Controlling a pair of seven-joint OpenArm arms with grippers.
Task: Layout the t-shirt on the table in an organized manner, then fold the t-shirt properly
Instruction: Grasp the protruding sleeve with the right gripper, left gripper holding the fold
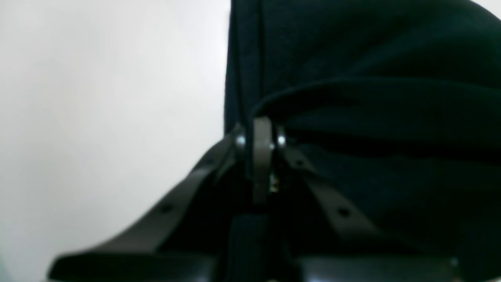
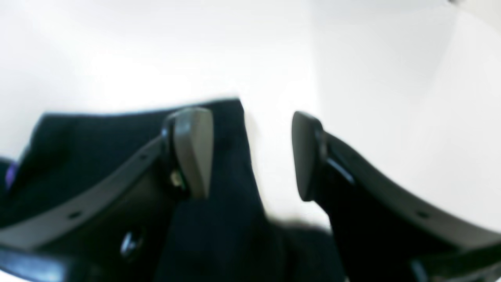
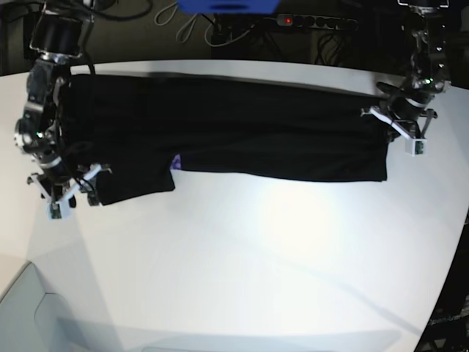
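The black t-shirt (image 3: 234, 125) lies as a long band across the far half of the white table (image 3: 256, 257), with a sliver of purple print (image 3: 175, 162) at its lower fold. My left gripper (image 3: 399, 125) is at the band's right end. The left wrist view shows the left gripper (image 1: 260, 133) shut on a fold of the t-shirt (image 1: 372, 58). My right gripper (image 3: 69, 192) sits at the band's left corner. In the right wrist view the right gripper (image 2: 250, 152) is open over the t-shirt (image 2: 98, 137) edge, with the cloth lying flat under its fingers (image 2: 191, 152).
A power strip (image 3: 315, 22) with a red light, cables and a blue object (image 3: 227, 6) lie behind the table's far edge. The table's curved edge (image 3: 454, 242) runs down the right side. A lower grey surface (image 3: 22, 308) shows at the front left.
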